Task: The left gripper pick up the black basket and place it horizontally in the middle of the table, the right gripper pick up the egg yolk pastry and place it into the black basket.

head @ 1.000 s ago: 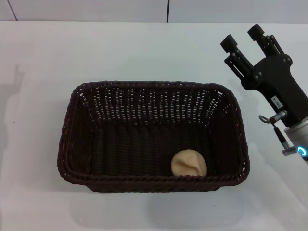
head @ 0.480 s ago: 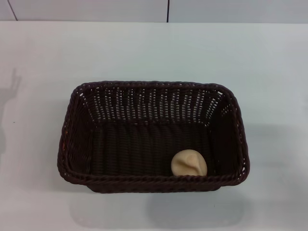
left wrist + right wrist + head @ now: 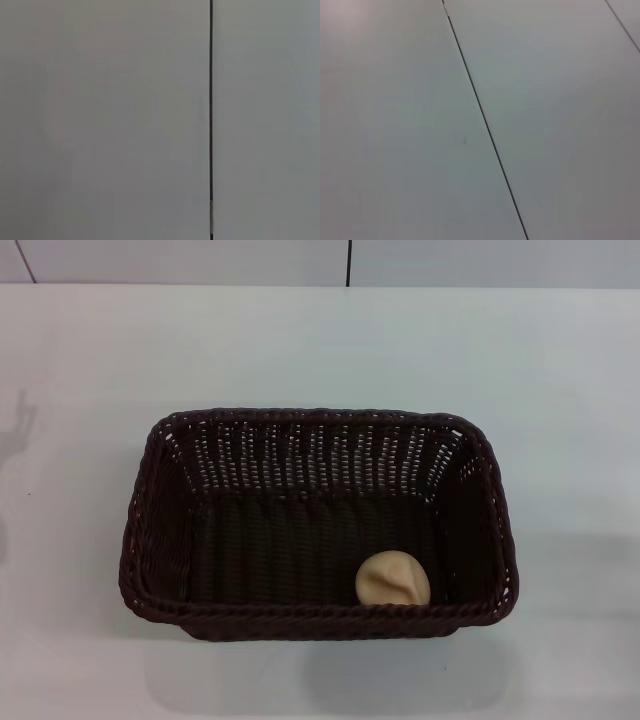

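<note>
I see the big dark woven basket (image 3: pixel 318 525) sitting flat in the middle of the white surface (image 3: pixel 320 350), its long side running left to right. The small round tan pastry (image 3: pixel 392 580) lies inside, near the front right corner. No claw shows, so I can't tell if either is apart.

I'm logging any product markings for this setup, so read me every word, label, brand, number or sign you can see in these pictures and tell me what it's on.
None: no readable text shows in any view.
The black basket is plain woven wicker with no tag or label in sight.
The egg yolk pastry inside it is bare, with no wrapper or print.
The table is unmarked.
Both wrist views show only blank pale panels with a dark seam.
</note>
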You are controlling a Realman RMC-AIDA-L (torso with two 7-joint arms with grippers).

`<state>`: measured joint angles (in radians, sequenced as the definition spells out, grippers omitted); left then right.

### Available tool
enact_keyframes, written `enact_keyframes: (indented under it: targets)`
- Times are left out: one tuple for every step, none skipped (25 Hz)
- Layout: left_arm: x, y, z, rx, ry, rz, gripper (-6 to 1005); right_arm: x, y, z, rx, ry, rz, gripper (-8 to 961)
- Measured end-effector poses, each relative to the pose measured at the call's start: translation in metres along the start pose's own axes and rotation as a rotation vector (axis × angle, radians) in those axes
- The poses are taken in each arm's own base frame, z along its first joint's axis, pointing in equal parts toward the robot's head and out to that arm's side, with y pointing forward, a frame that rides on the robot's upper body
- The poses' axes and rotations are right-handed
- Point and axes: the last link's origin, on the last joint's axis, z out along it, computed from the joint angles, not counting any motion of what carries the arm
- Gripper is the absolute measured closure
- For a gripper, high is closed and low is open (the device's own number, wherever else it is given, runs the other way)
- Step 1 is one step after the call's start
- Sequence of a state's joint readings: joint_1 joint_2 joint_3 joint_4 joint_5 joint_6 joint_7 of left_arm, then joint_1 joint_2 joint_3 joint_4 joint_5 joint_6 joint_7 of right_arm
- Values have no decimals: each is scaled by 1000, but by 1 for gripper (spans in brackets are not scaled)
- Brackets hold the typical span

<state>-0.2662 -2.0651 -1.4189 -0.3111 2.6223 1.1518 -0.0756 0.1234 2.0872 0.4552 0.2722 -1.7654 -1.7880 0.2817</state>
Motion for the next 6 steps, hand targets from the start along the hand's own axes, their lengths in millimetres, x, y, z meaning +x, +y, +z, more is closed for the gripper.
enact_keyframes:
  targets:
    - [-1, 0, -1, 1, -4, 1, 161, 0, 0, 0, 0, 2, 0, 168]
    - [-2, -1, -1, 2, -8, 3, 161, 0, 0, -1, -1, 4, -1, 168]
    - [-3, -1, -2, 2, -12, 4, 161, 0, 0, -1, -1, 5, -1, 168]
    - [-3, -1, -2, 3, -16, 5, 161, 1, 0, -1, -1, 9, -2, 168]
    - [-3, -1, -2, 3, -16, 5, 161, 1, 0, -1, -1, 9, -2, 168]
    - [-4, -1, -3, 4, -17, 6, 161, 1, 0, -1, 0, 12, -2, 168]
